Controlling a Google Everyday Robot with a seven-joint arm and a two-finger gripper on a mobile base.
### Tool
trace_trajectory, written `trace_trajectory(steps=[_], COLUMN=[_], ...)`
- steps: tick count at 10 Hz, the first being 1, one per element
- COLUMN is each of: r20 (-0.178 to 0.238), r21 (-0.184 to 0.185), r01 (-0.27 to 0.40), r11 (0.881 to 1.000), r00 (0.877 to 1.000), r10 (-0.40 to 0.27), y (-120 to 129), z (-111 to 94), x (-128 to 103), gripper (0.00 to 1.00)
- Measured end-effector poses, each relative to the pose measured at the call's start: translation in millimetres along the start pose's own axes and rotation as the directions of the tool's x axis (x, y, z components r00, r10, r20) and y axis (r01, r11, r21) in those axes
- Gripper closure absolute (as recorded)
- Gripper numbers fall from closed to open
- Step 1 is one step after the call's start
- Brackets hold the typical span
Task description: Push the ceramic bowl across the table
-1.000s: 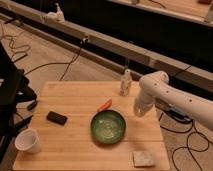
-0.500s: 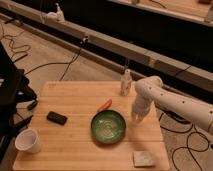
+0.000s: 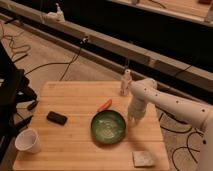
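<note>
The green ceramic bowl (image 3: 108,126) sits on the light wooden table (image 3: 75,150), right of center. It is round, glossy, with a darker rim and pale swirled inside. My gripper (image 3: 134,120) hangs from the white arm that comes in from the right. It points down just right of the bowl's right rim, close to it or touching it.
A white paper cup (image 3: 28,141) stands at the front left corner. A black flat object (image 3: 57,118) lies left of the bowl. A red-orange item (image 3: 104,105) lies just behind the bowl. A small white bottle (image 3: 125,83) stands at the back edge. A beige tile (image 3: 144,158) lies front right.
The gripper has come lower and nearer to the bowl's right rim. The bowl has stayed in about the same place.
</note>
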Motion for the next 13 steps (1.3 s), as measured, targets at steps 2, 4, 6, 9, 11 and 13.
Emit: trace_trajectory(steps=[2, 4, 6, 9, 11, 13], r20=[0.017, 0.042, 0.062, 0.091, 0.102, 0.104], r21=[0.014, 0.035, 0.044, 0.043, 0.047, 0.045], r01=[0.046, 0.107, 0.167, 0.222, 0.233, 0.232], r11=[0.999, 0.994, 0.985, 0.974, 0.971, 0.972], r00=[0.999, 0.993, 0.984, 0.97, 0.966, 0.966], r10=[-0.046, -0.109, -0.17, -0.225, -0.236, -0.235], y=[-13.5, -31.0, -46.3, -58.8, -63.0, -62.0], z=[-2.6, -4.6, -4.6, -0.2, -1.6, -0.3], x=[-11.8, -29.4, -45.7, -59.5, -61.5, -61.7], gripper=[1.0, 1.0, 1.0, 1.0, 1.0, 1.0])
